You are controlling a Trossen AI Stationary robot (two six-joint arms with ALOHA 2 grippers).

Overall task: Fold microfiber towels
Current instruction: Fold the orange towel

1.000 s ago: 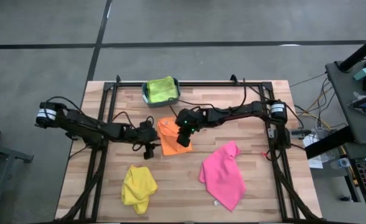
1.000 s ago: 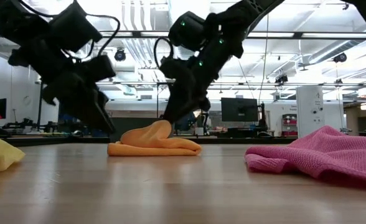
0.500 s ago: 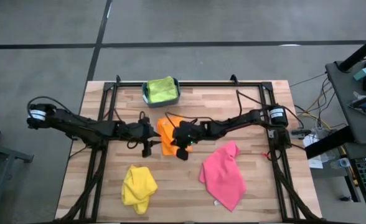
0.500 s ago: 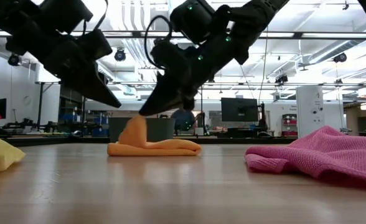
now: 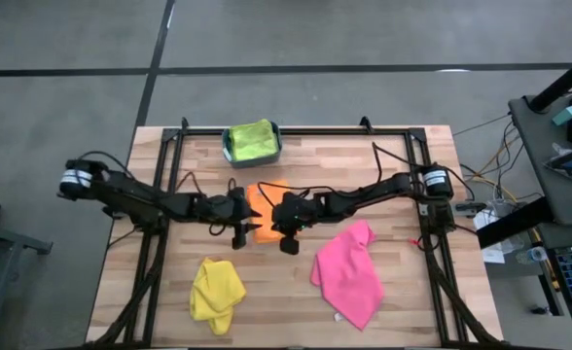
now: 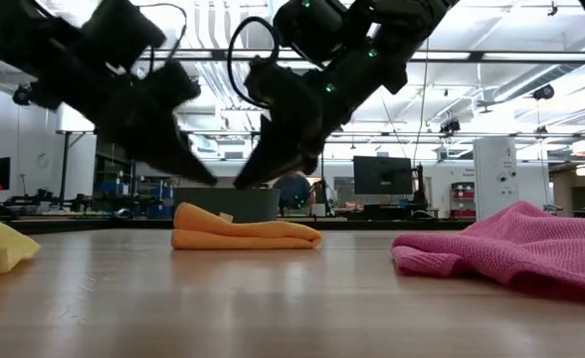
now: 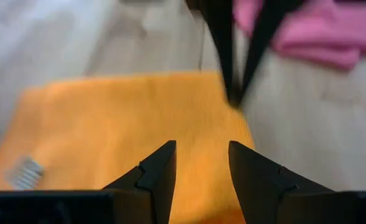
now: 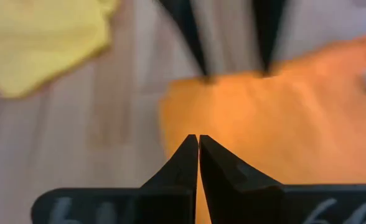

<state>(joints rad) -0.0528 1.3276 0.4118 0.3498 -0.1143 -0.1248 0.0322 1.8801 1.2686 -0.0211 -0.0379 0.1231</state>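
The orange towel lies folded and flat on the table at mid-table; it also shows in the low view and in both wrist views. My left gripper hovers open just above its left side. My right gripper hovers shut just above its right side. The pink towel and the yellow towel lie crumpled near the front. The lime green towel sits in the bin. The pale mint green towel does not show.
The teal bin stands at the table's far edge, left of centre. A black frame runs round the table. Bare wood lies between the yellow and pink towels. Beyond the table's right edge stands a desk with cables.
The orange towel's raised part, held up a second ago under my right gripper, has been carried over toward the left and now lies flat on the rest. My right gripper has gone toward the near edge. My left gripper has gone a little toward the towel.
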